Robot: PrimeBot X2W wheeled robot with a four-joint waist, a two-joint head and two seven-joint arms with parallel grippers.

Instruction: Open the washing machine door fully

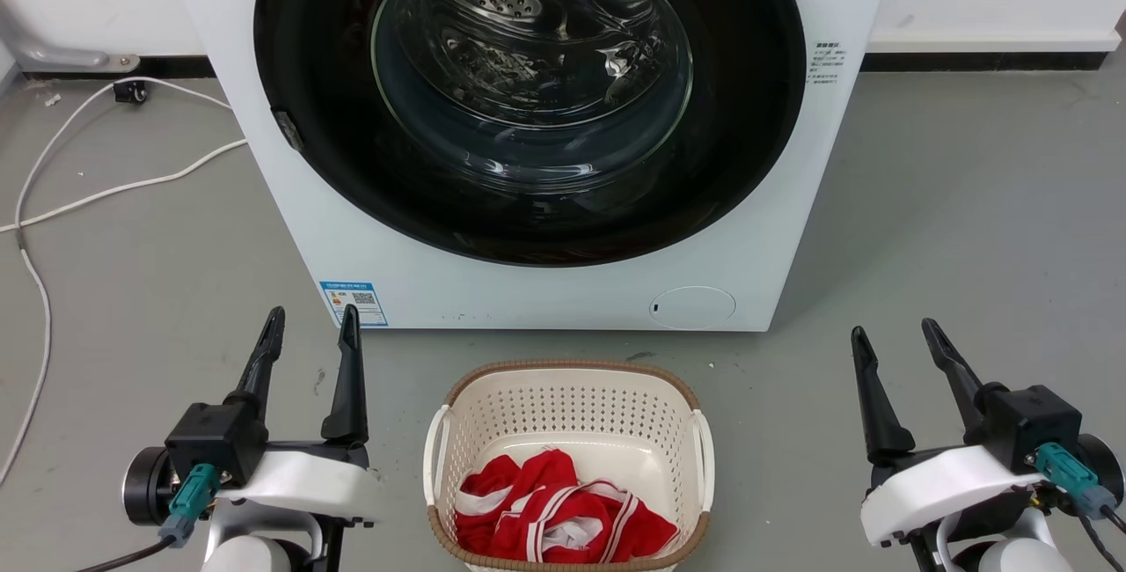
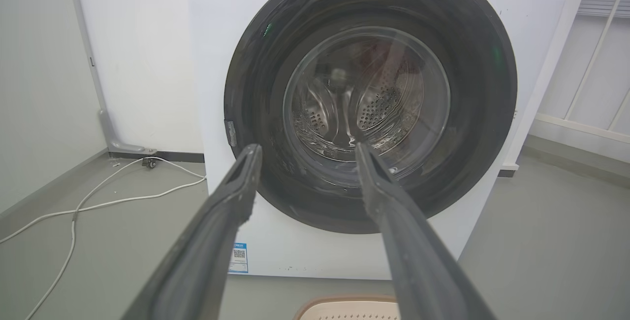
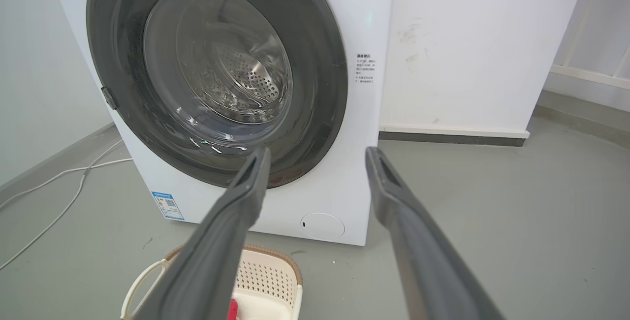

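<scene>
The white washing machine (image 1: 422,273) stands straight ahead on the grey floor. Its round glossy black door (image 1: 317,114) with a clear glass bowl lies flat against the front, shut; a small grey latch tab (image 1: 288,129) sits on its left rim. The same door (image 2: 492,88) faces the left wrist camera, and the door (image 3: 320,64) shows up left in the right wrist view. My left gripper (image 1: 312,326) is open at the lower left, short of the machine. My right gripper (image 1: 893,334) is open at the lower right, nothing between its fingers.
A cream perforated basket (image 1: 457,405) holding red and white cloth (image 1: 554,510) sits on the floor between my arms, just before the machine. White cables (image 1: 88,194) trail over the floor at the left. Open floor lies to the right of the machine.
</scene>
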